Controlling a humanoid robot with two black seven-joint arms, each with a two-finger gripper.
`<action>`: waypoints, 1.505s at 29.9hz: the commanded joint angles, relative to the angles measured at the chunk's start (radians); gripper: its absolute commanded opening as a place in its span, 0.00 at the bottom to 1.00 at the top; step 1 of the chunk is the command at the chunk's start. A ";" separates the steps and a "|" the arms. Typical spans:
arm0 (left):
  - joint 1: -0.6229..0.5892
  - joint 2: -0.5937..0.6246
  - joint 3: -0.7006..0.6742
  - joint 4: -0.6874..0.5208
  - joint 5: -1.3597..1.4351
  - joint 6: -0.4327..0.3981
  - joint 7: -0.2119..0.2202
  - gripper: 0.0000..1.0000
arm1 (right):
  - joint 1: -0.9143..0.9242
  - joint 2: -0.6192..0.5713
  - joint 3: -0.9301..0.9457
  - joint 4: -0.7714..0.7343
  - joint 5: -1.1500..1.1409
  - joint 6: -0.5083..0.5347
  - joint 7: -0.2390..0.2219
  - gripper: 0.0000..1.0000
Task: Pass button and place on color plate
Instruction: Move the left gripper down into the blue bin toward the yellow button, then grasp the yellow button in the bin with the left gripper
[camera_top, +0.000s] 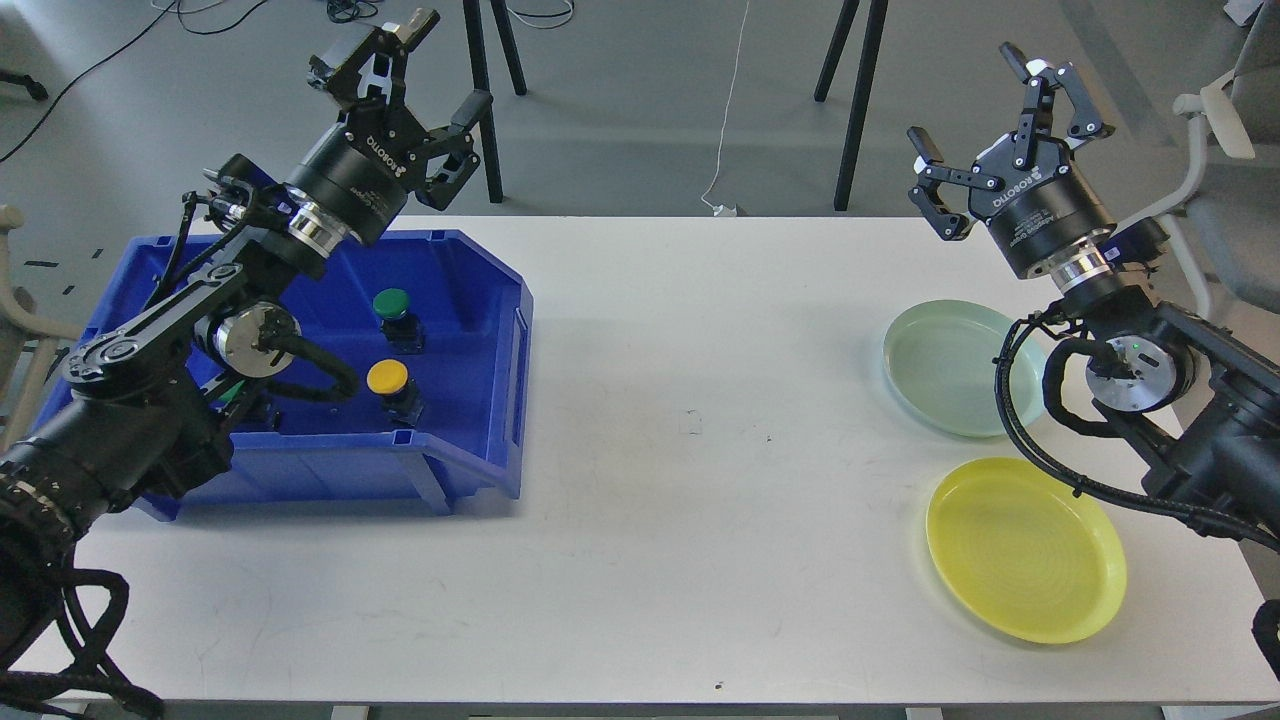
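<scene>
**Holding Both Claws Raised and Empty, Buttons in the Bin**

Resting on the smooth white tabletop (640, 420) at the left is a blue moulded-plastic bin (480, 300), rectangular, with sloped walls and a lowered front lip. At least three push-buttons stand upright on its floor, apart from each other. A green button (391, 303) has a round domed cap on a dark, blocky body and sits toward the rear. The yellow button (387, 377) has the same form and sits nearer the front wall.

At the right of the tabletop lie two round, shallow plates with raised rims and a glossy finish. The green plate (930, 365) is pale and lies farther back. The yellow plate (1020, 560) lies nearer the front edge and shows faint concentric rings. The plates are just beside each other, and both hold nothing.

The left claw (430, 70) is raised above the rear of the bin, fingers spread wide, gripping nothing. The right claw (975, 105) is raised beyond the green plate, fingers likewise spread wide and unloaded. Both claws are black metal linkages on cylindrical wrists.
</scene>
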 joint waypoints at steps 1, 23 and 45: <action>0.003 -0.002 -0.022 0.003 -0.045 0.000 0.000 0.85 | -0.007 0.000 0.005 0.001 0.002 0.000 0.000 0.99; 0.074 0.167 -0.093 -0.497 0.199 0.000 0.000 0.85 | -0.033 0.020 0.009 -0.004 0.000 0.000 0.000 0.99; -0.558 0.482 1.128 -0.351 0.858 0.233 0.000 0.85 | -0.082 0.020 0.003 -0.008 0.000 0.000 0.000 0.99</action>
